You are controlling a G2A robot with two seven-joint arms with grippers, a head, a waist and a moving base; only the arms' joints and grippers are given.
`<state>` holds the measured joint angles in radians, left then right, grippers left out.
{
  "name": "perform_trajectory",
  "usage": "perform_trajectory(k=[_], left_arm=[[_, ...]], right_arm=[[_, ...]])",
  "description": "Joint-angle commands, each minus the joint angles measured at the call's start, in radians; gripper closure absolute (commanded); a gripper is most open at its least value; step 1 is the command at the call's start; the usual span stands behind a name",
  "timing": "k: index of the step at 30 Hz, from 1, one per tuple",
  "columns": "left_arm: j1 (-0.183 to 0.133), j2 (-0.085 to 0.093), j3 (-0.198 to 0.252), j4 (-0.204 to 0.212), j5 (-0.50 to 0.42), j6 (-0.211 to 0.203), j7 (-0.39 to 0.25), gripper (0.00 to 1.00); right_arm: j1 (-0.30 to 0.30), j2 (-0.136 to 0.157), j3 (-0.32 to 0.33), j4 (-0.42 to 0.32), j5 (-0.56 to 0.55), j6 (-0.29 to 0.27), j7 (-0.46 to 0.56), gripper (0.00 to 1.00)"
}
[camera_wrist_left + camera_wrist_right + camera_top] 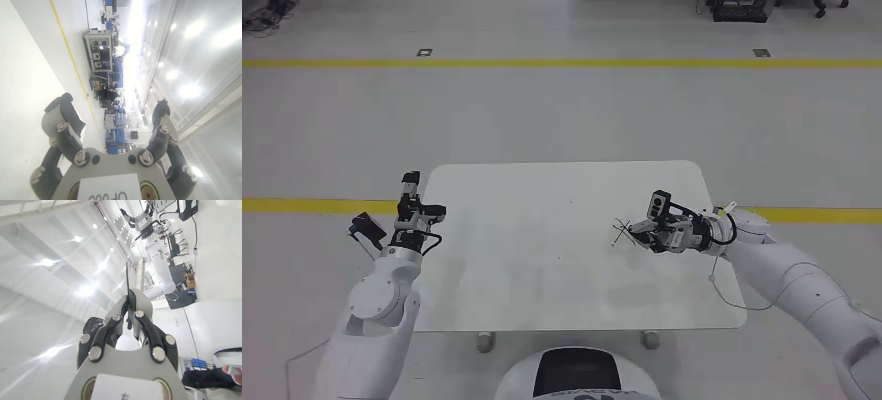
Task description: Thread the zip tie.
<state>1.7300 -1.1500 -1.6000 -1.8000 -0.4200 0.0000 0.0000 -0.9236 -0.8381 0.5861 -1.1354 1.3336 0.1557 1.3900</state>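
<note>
My right gripper (638, 232) hangs over the right part of the white table (542, 270), shut on a thin black zip tie (622, 233). In the right wrist view the zip tie (127, 279) is pinched between the closed fingers (136, 298), its strap sticking out past the tips and a short end hanging behind them. My left gripper (412, 190) is raised at the table's left edge, pointing away from the robot. Its two fingers (64, 111) stand wide apart with nothing between them. The left gripper (133, 219) also appears far off in the right wrist view, open.
Several more black zip ties (618, 240) lie crossed on the table just under the right gripper's tips. A yellow floor line (302, 205) runs behind the table.
</note>
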Motion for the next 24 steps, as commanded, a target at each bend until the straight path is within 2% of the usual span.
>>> perform_trajectory(k=[1, 6, 24], left_arm=[[0.000, 0.000, 0.000, 0.000, 0.000, 0.000, 0.000, 0.00], [0.000, 0.000, 0.000, 0.000, 0.000, 0.000, 0.000, 0.00], [0.000, 0.000, 0.000, 0.000, 0.000, 0.000, 0.000, 0.00]], right_arm=[[-0.013, 0.012, 0.005, -0.012, 0.022, 0.032, 0.000, 1.00], [-0.035, 0.044, 0.016, -0.045, 0.049, 0.101, 0.000, 1.00], [-0.035, 0.044, 0.016, -0.045, 0.049, 0.101, 0.000, 1.00]])
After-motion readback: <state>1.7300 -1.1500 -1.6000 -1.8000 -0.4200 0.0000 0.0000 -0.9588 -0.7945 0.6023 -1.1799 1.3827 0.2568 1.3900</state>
